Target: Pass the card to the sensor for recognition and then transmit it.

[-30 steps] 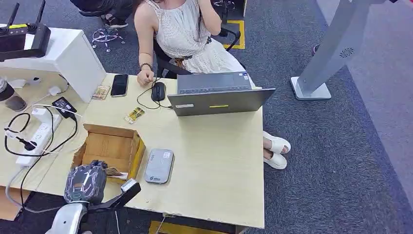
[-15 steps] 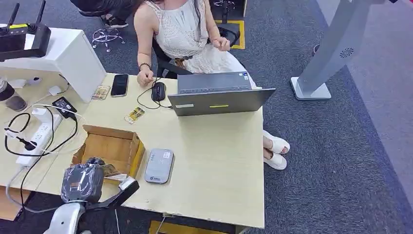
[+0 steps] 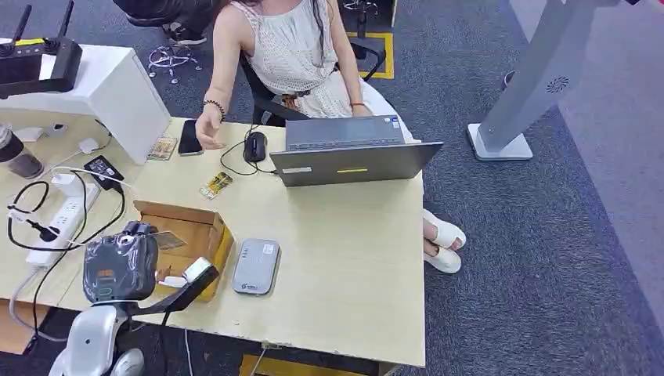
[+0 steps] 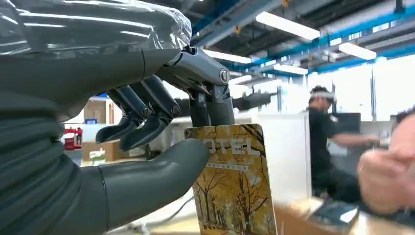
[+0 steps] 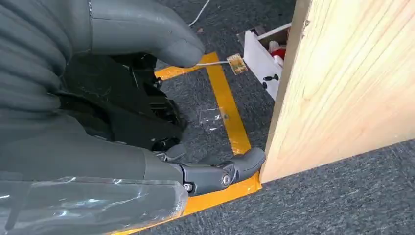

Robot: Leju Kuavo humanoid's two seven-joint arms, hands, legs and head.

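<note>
**Left hand pinching the hotel card above the cardboard box**

The card point(image 4: 232, 181), yellow with tree artwork and the letters "OTEL" showing, is being pinched upright between the left hand's point(image 4: 161, 132) thumb and its dark fingers point(image 4: 142, 122). In the head view the left hand point(image 3: 121, 266) is hovering over the near left part of the open cardboard box point(image 3: 184, 235), and the card point(image 3: 166, 239) is showing as a thin sliver just beyond the fingers, over the box's inside. The grey sensor point(image 3: 256, 266) is lying flat on the tabletop point(image 3: 344, 258) just beside the box, apart from the hand.

The right hand point(image 5: 215, 174) is hanging low beside a wooden panel point(image 5: 342, 83), over grey carpet with yellow tape point(image 5: 227, 117); its fingers are lying stretched out and apart with nothing between them.

Across the tabletop a person point(image 3: 290, 47) is sitting behind an open laptop point(image 3: 352, 153), one hand reaching over a black phone point(image 3: 190, 137) near a mouse point(image 3: 254, 146). Another card point(image 3: 216, 186) is lying between the box and the mouse.
</note>
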